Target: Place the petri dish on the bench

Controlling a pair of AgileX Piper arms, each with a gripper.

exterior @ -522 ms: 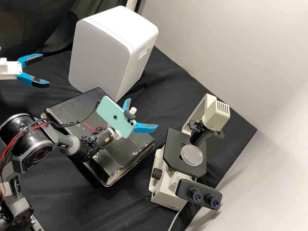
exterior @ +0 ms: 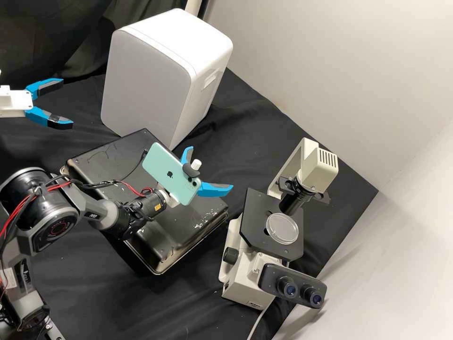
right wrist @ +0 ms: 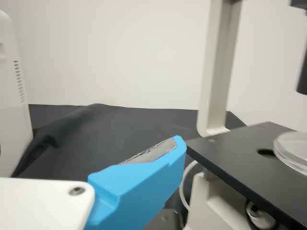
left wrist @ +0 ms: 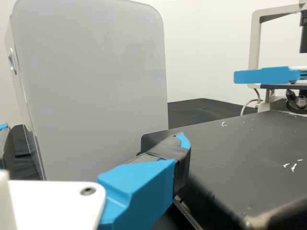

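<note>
A clear round petri dish (exterior: 282, 228) lies on the black stage (exterior: 257, 212) of a white microscope (exterior: 245, 278) at the bench's right. In the right wrist view the petri dish (right wrist: 293, 151) sits on that stage (right wrist: 240, 158), just beyond one of my blue fingers (right wrist: 144, 175). My right gripper (exterior: 207, 171) hangs open over a black tray, left of the microscope and apart from it, holding nothing. At the bench's far left my left gripper (exterior: 49, 101) is open with nothing in it.
A tall white box (exterior: 160, 71) stands at the back, close in front of the left gripper's finger (left wrist: 144, 191). A shallow black tray (exterior: 104, 158) lies in front of the box. A white wall runs along the bench's right side.
The right arm has shifted only very slightly. The left gripper and the petri dish are where they were.
</note>
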